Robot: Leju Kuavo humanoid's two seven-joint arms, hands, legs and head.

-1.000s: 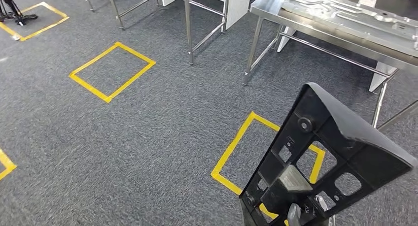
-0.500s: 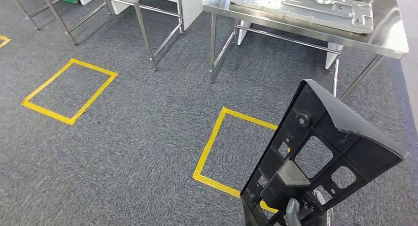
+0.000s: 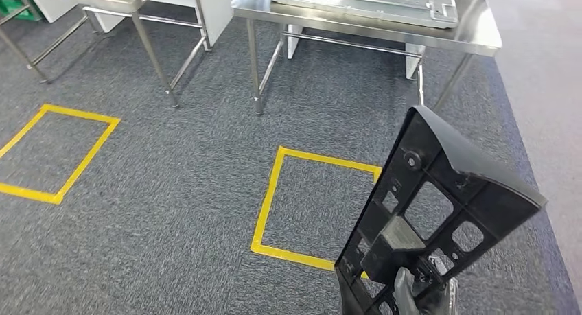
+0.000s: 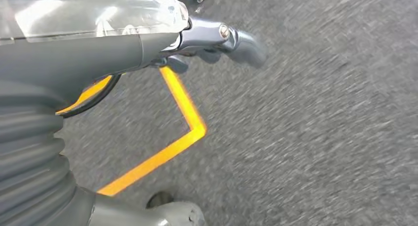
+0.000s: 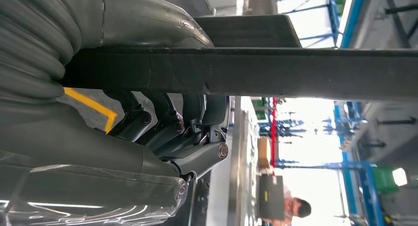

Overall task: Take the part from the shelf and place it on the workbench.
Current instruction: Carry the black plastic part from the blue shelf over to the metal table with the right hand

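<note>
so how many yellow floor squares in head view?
2: one in front of the workbench, partly behind the part; one at left, cut off by the edge.

The held part (image 3: 439,219) stands right of the taped square (image 3: 316,208), with the workbench (image 3: 480,37) beyond.

Even bright light; carpet (image 4: 305,113) motion-blurred in left wrist view; right wrist background overexposed.
</note>
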